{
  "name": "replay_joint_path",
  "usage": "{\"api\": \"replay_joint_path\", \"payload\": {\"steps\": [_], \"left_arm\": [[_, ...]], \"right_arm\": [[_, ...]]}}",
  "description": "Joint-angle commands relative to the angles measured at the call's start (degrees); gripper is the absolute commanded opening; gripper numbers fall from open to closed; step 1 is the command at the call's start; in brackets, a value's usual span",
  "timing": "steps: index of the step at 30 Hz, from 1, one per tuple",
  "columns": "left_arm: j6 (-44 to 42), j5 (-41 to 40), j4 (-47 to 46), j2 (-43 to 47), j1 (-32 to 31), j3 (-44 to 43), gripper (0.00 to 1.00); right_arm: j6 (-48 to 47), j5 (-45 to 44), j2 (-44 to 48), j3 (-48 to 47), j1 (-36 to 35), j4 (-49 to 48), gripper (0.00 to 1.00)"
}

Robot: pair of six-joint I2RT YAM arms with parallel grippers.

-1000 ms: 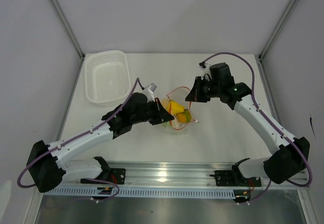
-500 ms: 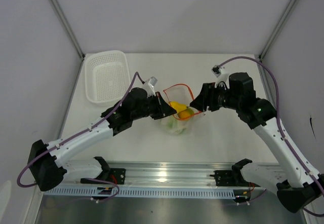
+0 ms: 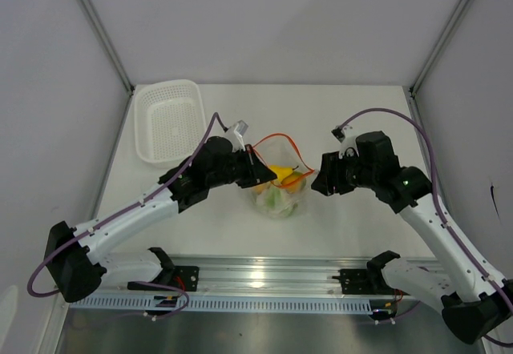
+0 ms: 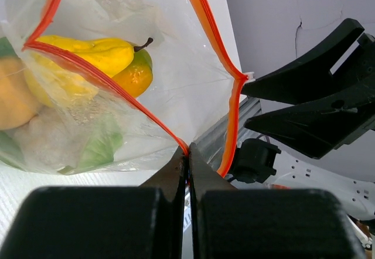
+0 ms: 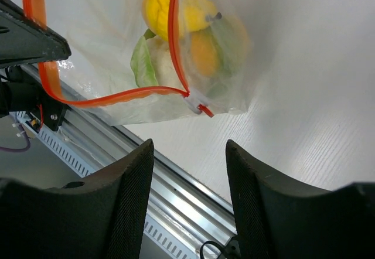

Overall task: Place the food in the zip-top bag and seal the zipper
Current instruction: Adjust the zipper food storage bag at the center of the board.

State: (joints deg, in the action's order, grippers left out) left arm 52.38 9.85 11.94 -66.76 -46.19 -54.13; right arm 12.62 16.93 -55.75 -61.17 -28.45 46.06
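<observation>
Zipper geometry decides the coming move. In the top view the strip forms an open loop, its long axis running left to right between the arms. It crowns the zip-top bag, which sits mid-way across the table with the food inside. The left gripper has the loop's left end, and the right gripper stands just beside the right end, so it is the nearer arm for that corner. In the left wrist view the jaws are pressed together, pinching the strip's corner, with the yellow pear behind the plastic. In the right wrist view the fingers are partly open. The strip's end lies straight ahead of the gap, apart from both pads. Half a second ago the right gripper was higher, its tip at that corner. A second ago it was over the mouth's far side and the bag slumped lower.
</observation>
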Motion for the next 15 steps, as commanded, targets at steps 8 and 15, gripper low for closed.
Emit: {"api": "replay_joint_path", "payload": {"steps": [8,15], "left_arm": [[-1.84,4.74,-2.28,0.84,1.46,0.16,0.01],[-2.99,7.55,-2.28,0.58,3.22,0.43,0.0]], "right_arm": [[-3.65,-1.81,-4.63,-2.56,-0.38,-3.34,0.55],[-6.03,5.92,-3.14,2.62,-0.47,-14.93,0.49]]}}
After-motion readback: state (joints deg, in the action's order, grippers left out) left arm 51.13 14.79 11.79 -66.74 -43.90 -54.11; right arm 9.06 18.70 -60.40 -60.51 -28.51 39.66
